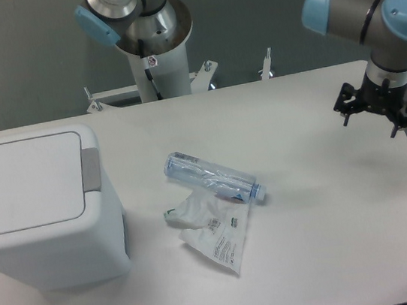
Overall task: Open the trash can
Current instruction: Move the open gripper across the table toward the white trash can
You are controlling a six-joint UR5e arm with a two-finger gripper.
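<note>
A robotics lab: a white table [309,206], the arm's pedestal [154,61] bolted at 12 o'clock, grey floor [23,56].

trash can [41,209] left of bottle [213,178]; gripper [376,109] far right

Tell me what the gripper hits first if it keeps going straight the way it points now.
The gripper seems to point down, so it would probably meet the bare white table near its right edge first. The trash can, bottle and wrapper lie well off to the side. Depth is hard to judge from this view.
</note>
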